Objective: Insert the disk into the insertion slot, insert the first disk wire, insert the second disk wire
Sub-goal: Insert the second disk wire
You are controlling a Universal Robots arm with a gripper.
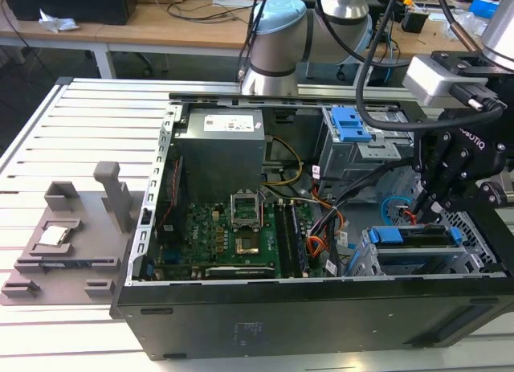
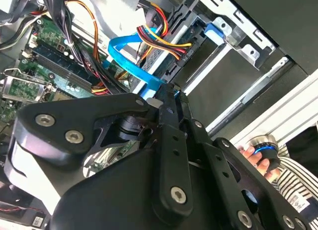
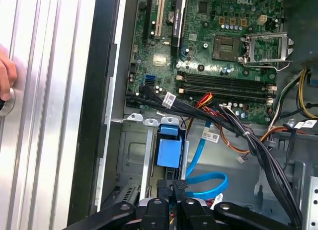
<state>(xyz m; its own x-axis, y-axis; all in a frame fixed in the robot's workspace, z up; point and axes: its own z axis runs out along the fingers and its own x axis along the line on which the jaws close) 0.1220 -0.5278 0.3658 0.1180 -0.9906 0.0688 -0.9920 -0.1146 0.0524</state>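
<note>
The disk (image 1: 418, 237), in its bright blue carrier (image 3: 169, 151), lies inside the insertion slot (image 1: 376, 264), the low silver cage at the exterior view's right end of the open computer case. My black gripper (image 1: 422, 203) hangs just above the disk's inner end. In both wrist views the gripper (image 3: 175, 188) (image 2: 167, 93) is shut on the black plug of a looping blue disk wire (image 3: 208, 183) (image 2: 130, 62). A red, yellow and black disk wire (image 2: 164, 38) ends in a black plug beside the cage. Whether that plug is seated cannot be made out.
The green motherboard (image 1: 233, 235), the grey power supply (image 1: 221, 147) and the taller grey cage with a blue latch (image 1: 352, 124) occupy the rest of the case. Black cable bundles (image 3: 258, 145) cross near the slot. A person's hand (image 3: 5, 76) rests outside the case. A grey fixture (image 1: 72, 235) lies on the slatted table.
</note>
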